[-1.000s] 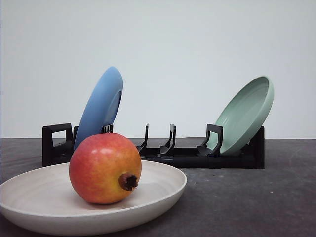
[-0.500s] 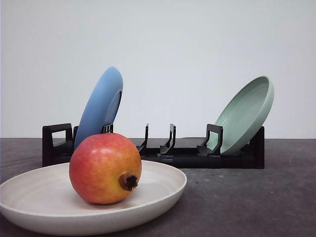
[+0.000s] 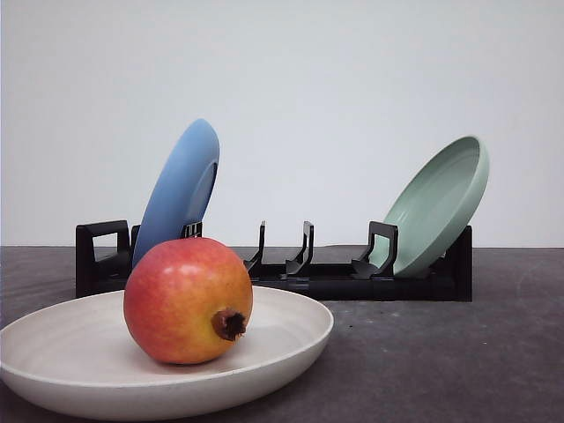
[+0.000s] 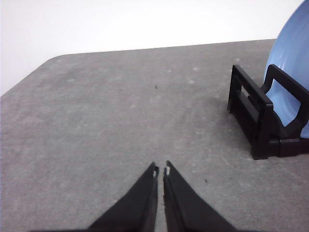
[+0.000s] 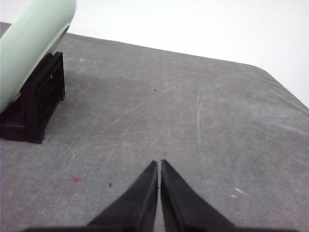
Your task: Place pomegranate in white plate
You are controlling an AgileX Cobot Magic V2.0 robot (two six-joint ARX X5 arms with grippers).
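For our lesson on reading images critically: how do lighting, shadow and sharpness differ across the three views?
Front view: soft, even light, the pomegranate sharp with a faint shadow on the white plate. Left wrist view: the rack throws a soft shadow on the grey table; the shut left gripper looks blurred. Right wrist view: similar diffuse light, no glare, the right gripper shut.

The pomegranate (image 3: pixel 188 300) sat in the white plate (image 3: pixel 291 339) at the bench's (image 3: pixel 441 361) front left; behind stood the rack (image 3: pixel 335 280), both plates (image 3: pixel 181 189) leaning right.
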